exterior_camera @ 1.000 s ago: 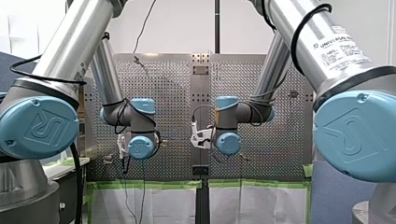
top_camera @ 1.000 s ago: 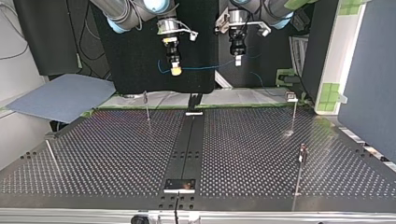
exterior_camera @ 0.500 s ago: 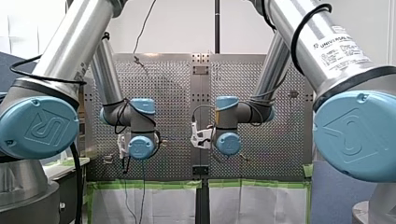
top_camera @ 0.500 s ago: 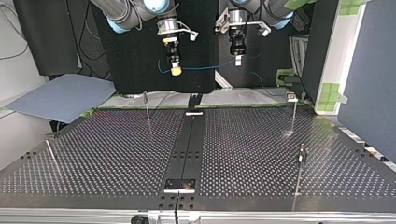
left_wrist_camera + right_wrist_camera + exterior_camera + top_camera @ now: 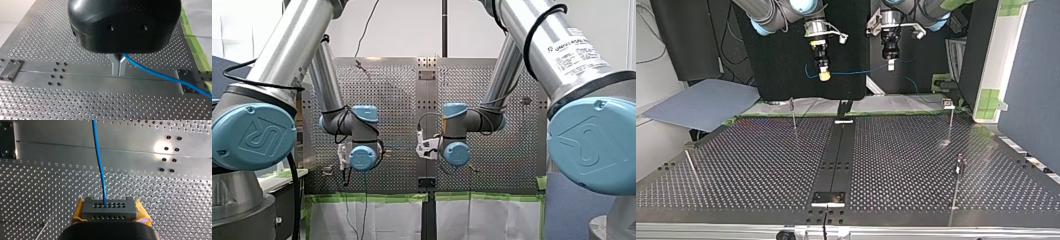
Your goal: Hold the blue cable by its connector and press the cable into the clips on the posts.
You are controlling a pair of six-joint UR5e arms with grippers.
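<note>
1. Top view, nearest me: perforated table [image 5: 761,165], with thin posts [image 5: 956,185] at its 3, 9, 11 and 1 o'clock.
2. Past its far edge, aloft: blue cable [image 5: 856,72], strung between my grippers.
3. My right gripper [image 5: 824,75]: yellow pads [image 5: 78,211] clamped on the grey connector [image 5: 109,211].
4. My left gripper [image 5: 890,65], at its 6 o'clock: metal fingers [image 5: 115,66] pinched together on the cable.
</note>
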